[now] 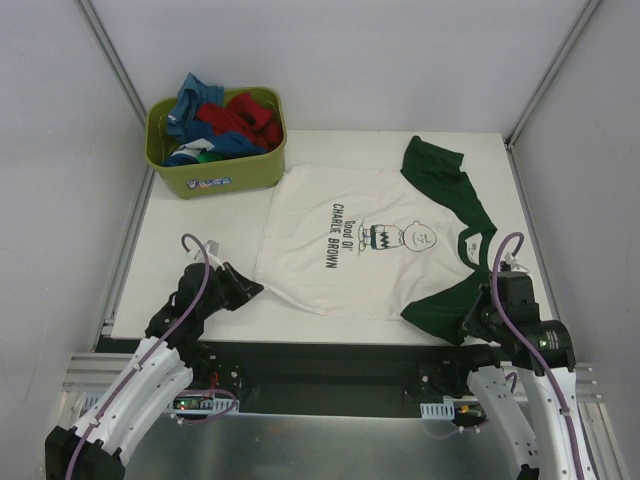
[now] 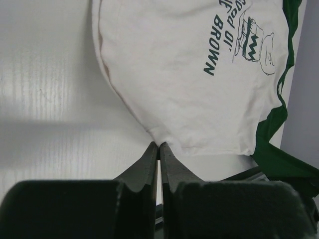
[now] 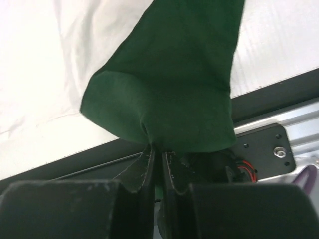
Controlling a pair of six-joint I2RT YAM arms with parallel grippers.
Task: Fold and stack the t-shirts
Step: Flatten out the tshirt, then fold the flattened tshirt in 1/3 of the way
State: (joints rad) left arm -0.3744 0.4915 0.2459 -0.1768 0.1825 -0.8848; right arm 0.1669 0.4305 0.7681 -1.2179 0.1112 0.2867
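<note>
Bench (image 1: 190, 260): white surface carrying 1 spread garment and 1 container.

Cream t-shirt (image 1: 340, 240): lies print-side up across the middle of the bench. Its collar points to the right edge and its hem to the left edge. The body is largely flat, with light creases. The black cartoon print (image 1: 385, 235) reads sideways from the top view. The far green sleeve (image 1: 435, 165) lies near the far right corner, partly rumpled. The near green sleeve (image 1: 450, 300) runs to the near edge close to the near right corner.

Left claw (image 1: 258, 290): clenched. The left wrist view shows its 2 fingers pressed together on the near hem corner of the cream t-shirt, and the cloth is drawn to a point at the tips (image 2: 159, 145).

Right claw (image 1: 470, 322): grasping the near green sleeve. The right wrist view shows green cloth bunched and pinched at the tips (image 3: 158, 152), with the jaws nearly together. The sleeve is pulled past the near edge of the bench, over the dark frame below.

Olive-green tub (image 1: 230, 172): stands at the far left corner, apart from the cream t-shirt. It holds a loose heap of other t-shirts: blue (image 1: 190, 100), red (image 1: 235, 118), and a little green (image 1: 205, 153) showing near the front wall. None is folded.
</note>
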